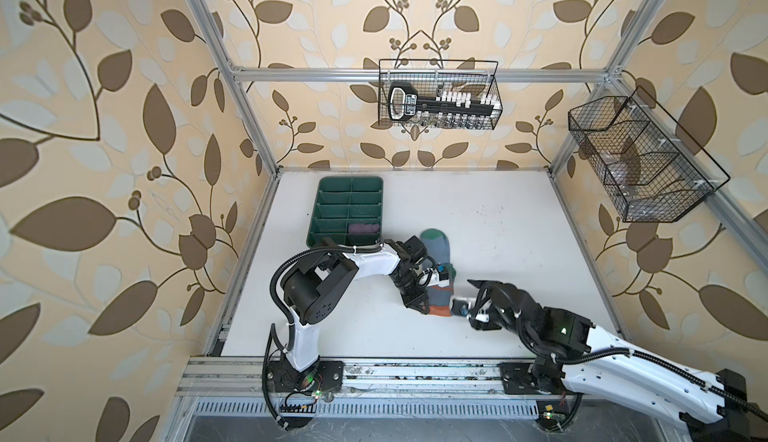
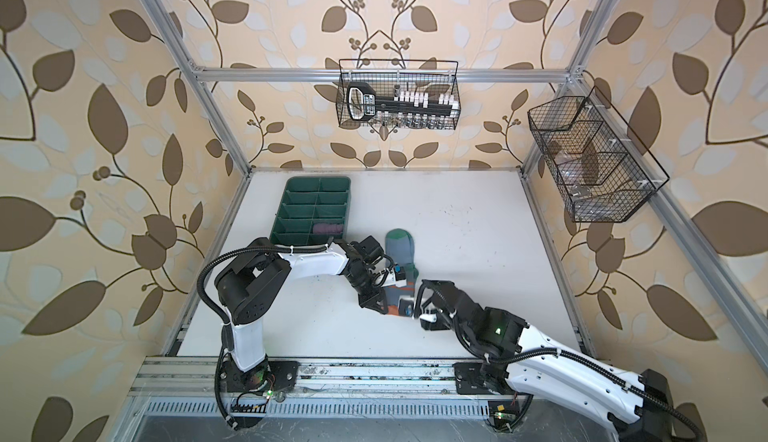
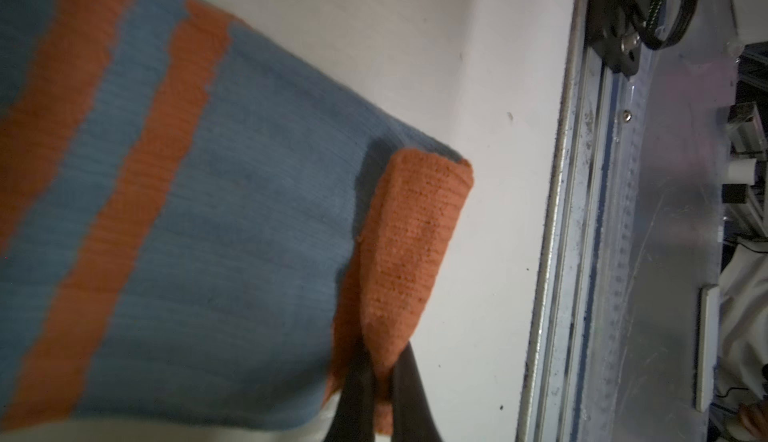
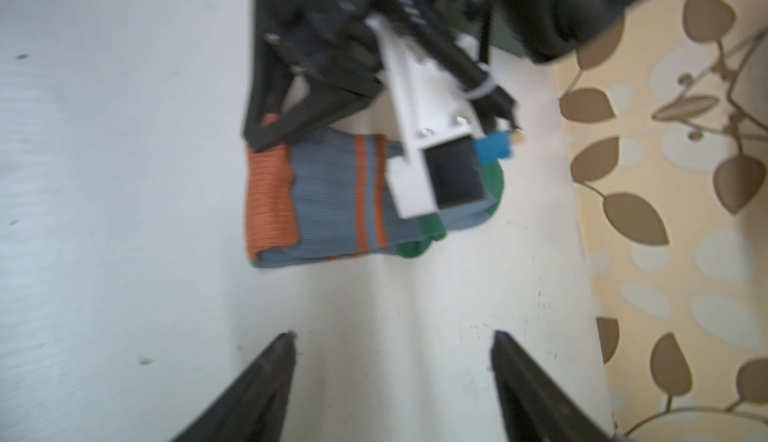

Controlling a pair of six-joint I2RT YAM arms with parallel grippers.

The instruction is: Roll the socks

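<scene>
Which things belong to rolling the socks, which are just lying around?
Job: grey-blue knit sock with orange cuff; purple knit roll; left end effector pinching it; open right end effector.
Idle: green divided plastic tray; black wire baskets, rear and side.

We see a grey-blue sock (image 1: 436,248) lying on the white table (image 1: 519,232), green toe toward the back wall, orange cuff nearest the arms. The left gripper (image 1: 419,306) meets the cuff's left corner; the right gripper (image 1: 464,304) sits just beside its right edge. A purple sock (image 1: 365,227) rests in 1 compartment of the green tray (image 1: 314,215) at the back left.
</scene>
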